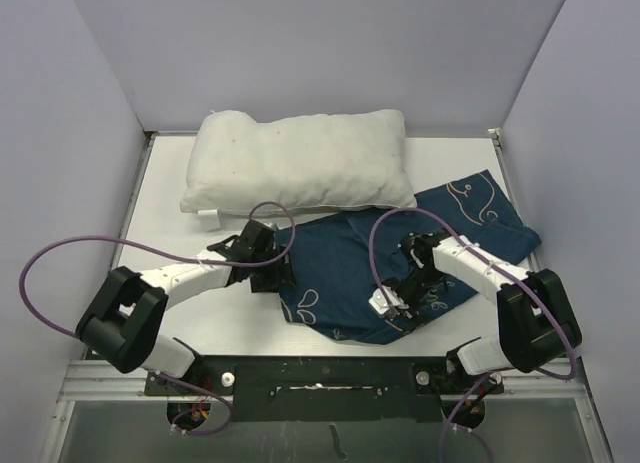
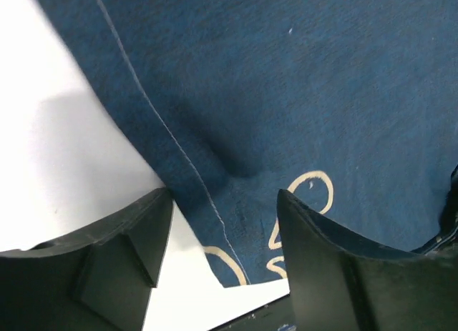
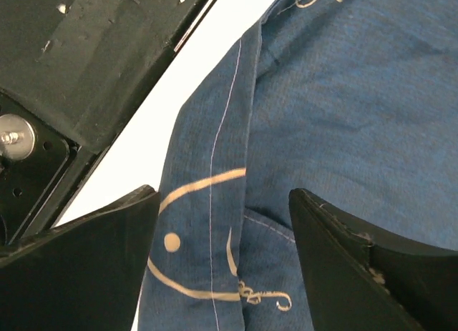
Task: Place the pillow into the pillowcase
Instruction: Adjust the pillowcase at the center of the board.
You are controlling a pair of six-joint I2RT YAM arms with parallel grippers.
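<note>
Both pairs of jaws stand spread, holding nothing. The left gripper (image 2: 223, 202) and right gripper (image 3: 223, 196) each straddle a stitched hem of the pillowcase (image 1: 340, 273), crumpled at lower centre. Pinching both layers would, I reckon, seal its mouth against the pillow (image 1: 300, 173), upper centre.

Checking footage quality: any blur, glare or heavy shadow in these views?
Top view: evenly lit, sharp, soft shadow beneath the pillow. Left wrist: pillowcase sharp, fingers dark, faint shadow on the table. Right wrist: stitching crisp, table overexposed.
</note>
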